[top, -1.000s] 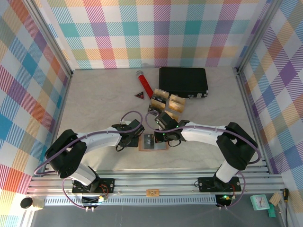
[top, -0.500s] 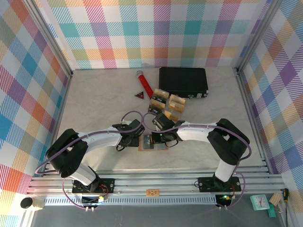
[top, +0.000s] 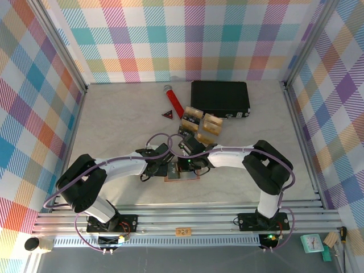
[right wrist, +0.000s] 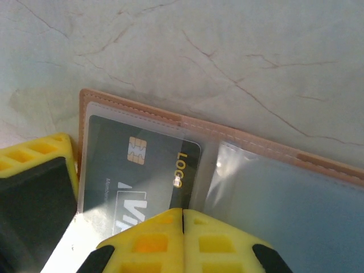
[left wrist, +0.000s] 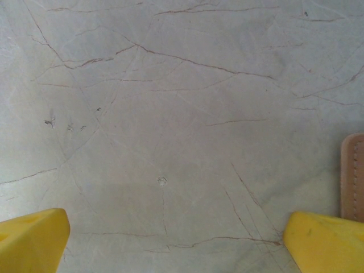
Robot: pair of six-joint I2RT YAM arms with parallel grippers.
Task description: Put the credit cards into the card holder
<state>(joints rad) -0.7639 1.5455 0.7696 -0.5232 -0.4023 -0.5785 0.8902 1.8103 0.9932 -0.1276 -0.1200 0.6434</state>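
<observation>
The card holder point(right wrist: 239, 142) lies open on the table, reddish-brown with clear sleeves, small under both grippers point(top: 183, 175). A dark credit card point(right wrist: 131, 170) with a chip sits mostly inside its left sleeve. My right gripper point(right wrist: 183, 215) is shut, its joined tips resting on the card's near edge. My left gripper point(left wrist: 176, 242) stands open over bare table, and the holder's edge point(left wrist: 354, 176) is just beyond its right fingertip point(left wrist: 324, 242). More gold-tan credit cards point(top: 192, 118) stand in a clear tray behind.
The clear tray point(top: 211, 123) stands just behind the grippers, with a big black case point(top: 220, 98) behind it. A red triangle point(top: 168, 114) and a red-capped stick point(top: 173, 101) lie to the back left. Aluminium rails border the table.
My right arm has swung left, sliding its shut gripper leftward across the card holder. The left arm has stayed where it was, jaws wide.
</observation>
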